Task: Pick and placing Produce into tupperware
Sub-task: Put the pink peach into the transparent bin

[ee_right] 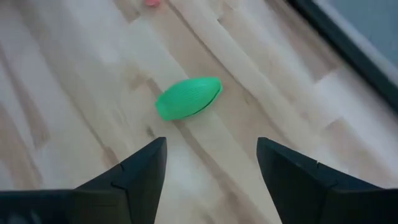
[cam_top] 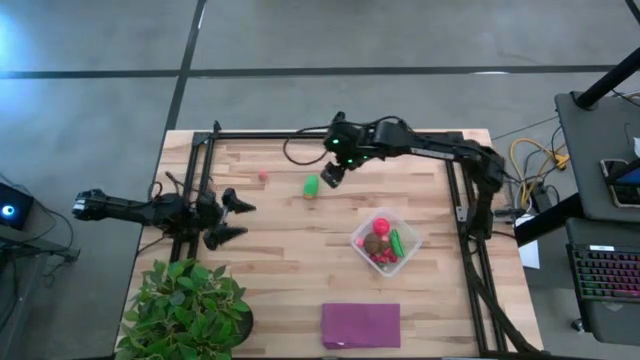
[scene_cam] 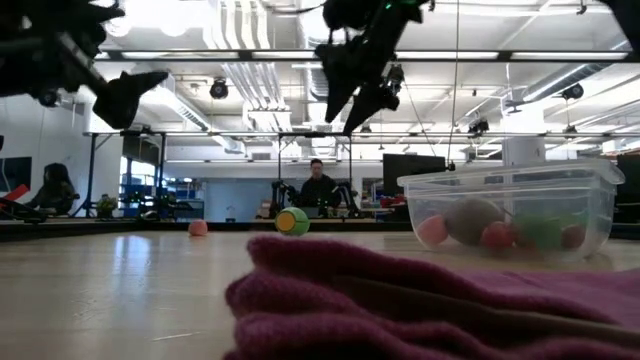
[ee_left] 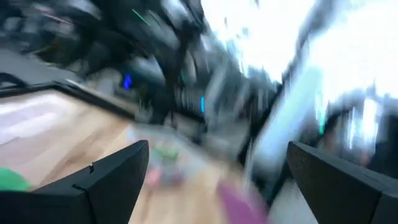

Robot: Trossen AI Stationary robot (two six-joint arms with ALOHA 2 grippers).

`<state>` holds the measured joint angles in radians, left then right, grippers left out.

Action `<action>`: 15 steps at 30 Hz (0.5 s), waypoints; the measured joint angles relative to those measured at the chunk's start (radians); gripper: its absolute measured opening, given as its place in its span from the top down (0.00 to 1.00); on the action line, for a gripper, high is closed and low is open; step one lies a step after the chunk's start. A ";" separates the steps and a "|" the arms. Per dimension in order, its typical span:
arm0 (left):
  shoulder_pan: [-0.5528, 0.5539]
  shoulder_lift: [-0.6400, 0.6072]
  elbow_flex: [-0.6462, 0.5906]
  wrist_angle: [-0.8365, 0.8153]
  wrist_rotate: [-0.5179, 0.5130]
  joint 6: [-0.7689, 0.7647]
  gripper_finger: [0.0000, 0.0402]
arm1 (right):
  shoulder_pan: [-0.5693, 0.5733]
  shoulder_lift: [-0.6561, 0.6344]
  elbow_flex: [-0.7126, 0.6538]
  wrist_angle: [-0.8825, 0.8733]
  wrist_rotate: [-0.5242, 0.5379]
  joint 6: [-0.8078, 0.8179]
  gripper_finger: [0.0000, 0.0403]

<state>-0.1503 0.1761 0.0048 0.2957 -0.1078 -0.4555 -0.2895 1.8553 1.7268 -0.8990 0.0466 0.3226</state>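
Standing nearest: purple cloth [cam_top: 361,326] lay at the tabletop's near edge, potted plant [cam_top: 187,308] on the near left corner.
Tupperware [cam_top: 408,239]: sat toward the right edge, holding a red ball [cam_top: 381,225], a brown oval and a green piece.
Left gripper [cam_top: 226,219]: hung open and empty by the left edge.
Green produce [cam_top: 311,185]: lay on bare wood toward the far edge.
Right gripper [cam_top: 331,176]: hovered just beside it, fingers spread, nothing held.
Pink berry [cam_top: 263,175]: lay alone, farther left.

No text, label, brand, number or sign can be read anywhere in these views, neither on the counter nor in the room behind it.
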 joint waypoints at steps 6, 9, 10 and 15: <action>0.001 -0.003 0.000 0.292 -0.521 -0.627 0.09 | -0.013 -0.166 -0.179 0.092 0.000 -0.076 0.42; 0.001 -0.007 0.000 0.371 -0.713 -0.706 0.09 | -0.035 -0.249 -0.270 0.135 0.009 -0.057 0.42; 0.001 -0.008 0.000 0.380 -0.752 -0.705 0.09 | -0.040 -0.276 -0.301 0.153 0.011 -0.058 0.42; 0.001 -0.007 0.000 0.378 -0.690 -0.469 0.09 | -0.037 -0.418 -0.445 0.296 0.007 -0.114 0.42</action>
<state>-0.1497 0.1694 0.0044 0.6736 -0.7982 -0.9248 -0.3269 1.4377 1.2819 -0.6028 0.0541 0.2088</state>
